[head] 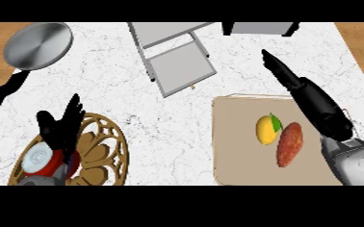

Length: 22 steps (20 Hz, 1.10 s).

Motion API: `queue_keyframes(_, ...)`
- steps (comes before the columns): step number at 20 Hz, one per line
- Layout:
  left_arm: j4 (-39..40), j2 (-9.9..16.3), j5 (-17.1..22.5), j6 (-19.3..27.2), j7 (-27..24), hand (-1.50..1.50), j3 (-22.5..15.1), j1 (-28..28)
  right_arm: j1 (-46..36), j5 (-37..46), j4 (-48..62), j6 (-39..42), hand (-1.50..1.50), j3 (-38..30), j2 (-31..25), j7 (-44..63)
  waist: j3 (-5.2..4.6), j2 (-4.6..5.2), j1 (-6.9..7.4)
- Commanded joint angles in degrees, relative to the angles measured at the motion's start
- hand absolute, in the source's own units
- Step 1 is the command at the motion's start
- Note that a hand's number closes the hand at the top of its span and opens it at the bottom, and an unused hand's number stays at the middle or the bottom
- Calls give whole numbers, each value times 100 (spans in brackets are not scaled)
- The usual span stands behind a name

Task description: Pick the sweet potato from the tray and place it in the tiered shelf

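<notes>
Sweet potato [290, 144]: reddish-brown, long, lay on the tan tray [235, 139] at lower right of the surface; its length ran roughly top to bottom of the view, tilted a bit.
Neighbour: yellow lemon [266, 129] w/ green leaf sat just beside the sweet potato on its left side, touching or nearly so; couldn't tell which.
Right hand [284, 72]: black, fingers stretched straight & pointing up-left, past the tray's top edge; held nothing. Its forearm crossed the tray's right side, close beside the sweet potato.
Left hand [62, 125]: at lower left, fingers up & relaxed, resting over a round wooden trivet [107, 149]; held nothing.
Tiered shelf [174, 53]: grey metal, top centre of the surface, well apart from the tray.
Other items: steel pan [37, 45] at top left; a red & white object [39, 161] lay partly hidden under the left hand; dark grey box [259, 28] at top right edge.
Step in hand (judgement): pick not yet made; right hand was beyond the target, not around it.
Next move (judgement): right hand needs to come back over the tray, lower, & close round the sweet potato w/o nudging the lemon.
After that: lift & carry up-left to the tiered shelf.
</notes>
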Motion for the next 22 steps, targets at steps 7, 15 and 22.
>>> queue_keyframes(7, 89, 60, 382, -283, -28, 0, 272, 423, 1913, 1400, 1003, -2095, 150, -2019, -1142, 934, 4, 81, -1260)
queue_keyframes(15, 41, 201, 712, -1166, 309, 0, 172, 302, 4324, 87, -390, -2776, -150, -3196, 491, -318, 92, -48, -371)
queue_keyframes(22, 168, 163, 579, -1296, 359, 0, 163, 119, 5474, 32, -2436, -1899, -150, -2902, 219, 786, 82, -11, -199)
